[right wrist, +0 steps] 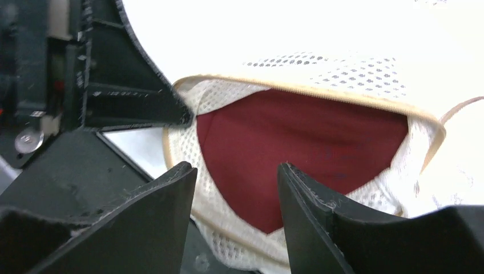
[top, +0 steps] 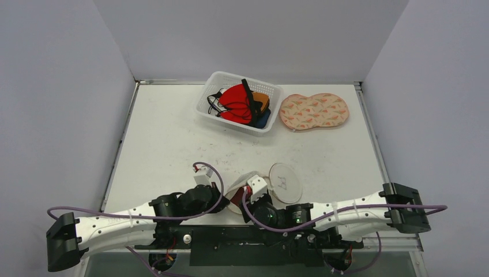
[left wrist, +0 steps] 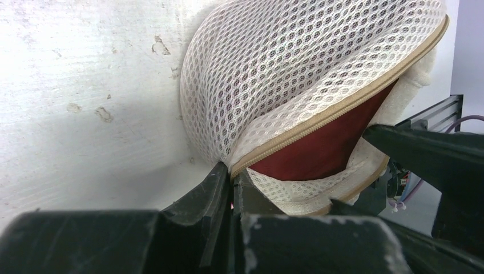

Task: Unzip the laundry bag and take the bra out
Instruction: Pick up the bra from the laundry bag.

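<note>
The white mesh laundry bag (top: 284,183) lies at the table's near edge between both grippers, its beige zipper parted. The dark red bra (left wrist: 322,151) shows inside the opening. My left gripper (left wrist: 231,172) is shut, pinching the bag's zipper edge at the corner of the opening. My right gripper (right wrist: 237,171) stands open right in front of the opening, fingers on either side of the bra (right wrist: 297,137), holding nothing. In the top view the left gripper (top: 222,193) and right gripper (top: 254,194) sit close together over the bag's left end.
A white plastic basket (top: 214,81) with red, orange and dark garments stands at the back centre. A flat peach patterned pouch (top: 314,111) lies to its right. White walls enclose the table on three sides.
</note>
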